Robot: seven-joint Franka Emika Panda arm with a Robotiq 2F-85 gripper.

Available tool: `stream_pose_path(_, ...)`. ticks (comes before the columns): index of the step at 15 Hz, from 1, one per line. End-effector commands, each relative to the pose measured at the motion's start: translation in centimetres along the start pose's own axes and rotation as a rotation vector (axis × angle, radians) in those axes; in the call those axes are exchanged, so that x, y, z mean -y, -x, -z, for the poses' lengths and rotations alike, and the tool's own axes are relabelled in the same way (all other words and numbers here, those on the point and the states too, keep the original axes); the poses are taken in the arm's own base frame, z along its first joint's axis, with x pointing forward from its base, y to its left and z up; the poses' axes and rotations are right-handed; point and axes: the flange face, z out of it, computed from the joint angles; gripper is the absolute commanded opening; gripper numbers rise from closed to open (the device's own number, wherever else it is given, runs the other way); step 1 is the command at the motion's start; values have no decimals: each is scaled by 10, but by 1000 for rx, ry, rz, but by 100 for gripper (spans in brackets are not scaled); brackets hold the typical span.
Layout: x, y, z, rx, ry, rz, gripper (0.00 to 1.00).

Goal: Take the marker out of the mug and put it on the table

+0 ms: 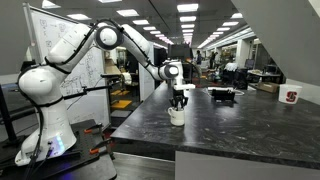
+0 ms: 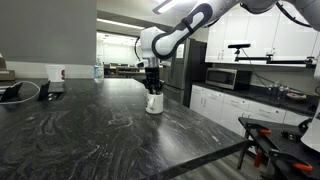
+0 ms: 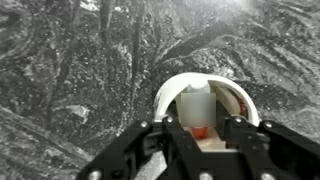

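Observation:
The small white mug (image 3: 240, 100) stands on the dark mottled table (image 3: 70, 80), and shows in both exterior views (image 1: 177, 117) (image 2: 154, 104). The marker (image 3: 199, 105), pale at the top and reddish lower down, sticks up from inside the mug. My gripper (image 3: 200, 128) points straight down over the mug's mouth, with its fingertips at the rim and part open around the marker. It also shows in both exterior views (image 1: 179, 100) (image 2: 152, 89). The mug's handle is hidden.
A white cup with a red logo (image 1: 291, 97) and dark equipment (image 1: 222, 95) stand farther along the table. A black device (image 2: 18, 93) and a white cup (image 2: 56, 73) sit at the far end. The table's thick edge (image 2: 200, 150) is near.

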Motion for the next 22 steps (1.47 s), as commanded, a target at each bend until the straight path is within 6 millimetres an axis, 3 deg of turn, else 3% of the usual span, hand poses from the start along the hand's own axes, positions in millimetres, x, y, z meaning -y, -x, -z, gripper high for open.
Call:
stream_pose_path(1, -2, 3, -1, 39, -26, 34, 43)
stream_pose_path(3, 0, 4, -2, 67, -30, 42, 41)
stream_pose_path(4, 1, 4, -4, 77, -30, 49, 16)
stream_pose_path(5, 1, 4, -5, 85, -30, 56, 16)
stream_pose_path(7, 2, 3, -6, 93, -23, 71, 1)
stream_pose_path(9, 3, -2, -4, 91, -13, 85, 6)
stream_pose_path(15, 8, -7, 21, 72, 5, 97, 6)
stream_pose_path(22, 24, -19, 95, 9, 98, 142, 6)
